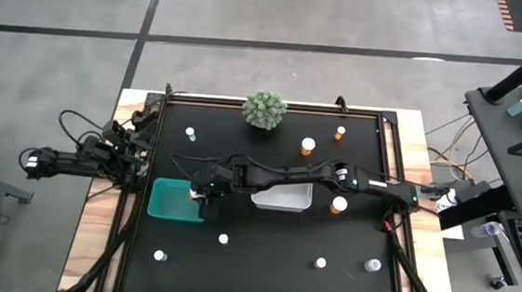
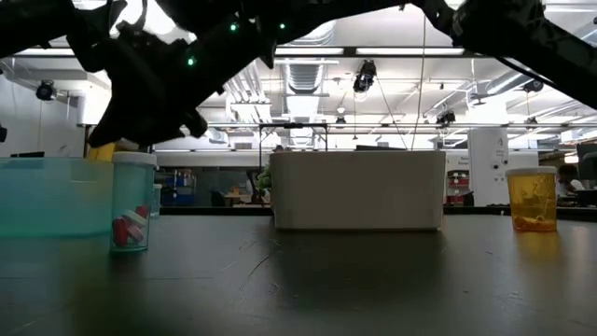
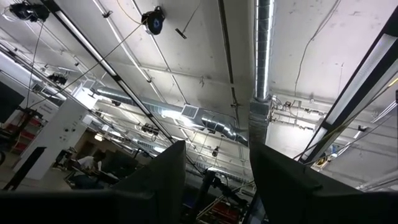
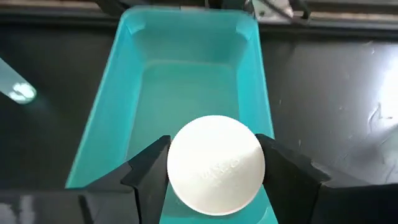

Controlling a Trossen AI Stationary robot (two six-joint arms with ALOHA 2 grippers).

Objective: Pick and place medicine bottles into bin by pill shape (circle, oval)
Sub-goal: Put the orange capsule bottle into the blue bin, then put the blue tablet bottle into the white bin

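Note:
A medicine bottle (image 4: 214, 165) with a round white cap sits between the fingers of my right gripper (image 4: 214, 186), which is shut on it above the teal bin (image 4: 186, 68). In the high view this gripper (image 1: 203, 192) reaches across from the table's right over the teal bin's right end (image 1: 174, 202). Other medicine bottles stand on their bases on the black table, among them an amber one (image 1: 338, 205) and a white-capped one (image 1: 223, 239). My left gripper (image 3: 217, 180) is folded back at the table's left edge (image 1: 121, 149), open and pointing up at the ceiling. My right gripper pinches the bottle between its two fingers at the cap's rim (image 4: 175, 168), one finger on either side. The fingers come from the table's right side, slanting down. The cap's top faces the wrist camera and hides the body. The bottle hangs clear above the teal bin's inside.
A white bin (image 1: 283, 196) lies under my right arm at mid-table. A green spiky ball plant (image 1: 265, 110) stands at the far edge. Loose bottles stand far (image 1: 308, 146), far left (image 1: 191, 134) and near right (image 1: 321, 262). A clear bottle with red-white pills (image 2: 132, 201) stands beside the teal bin.

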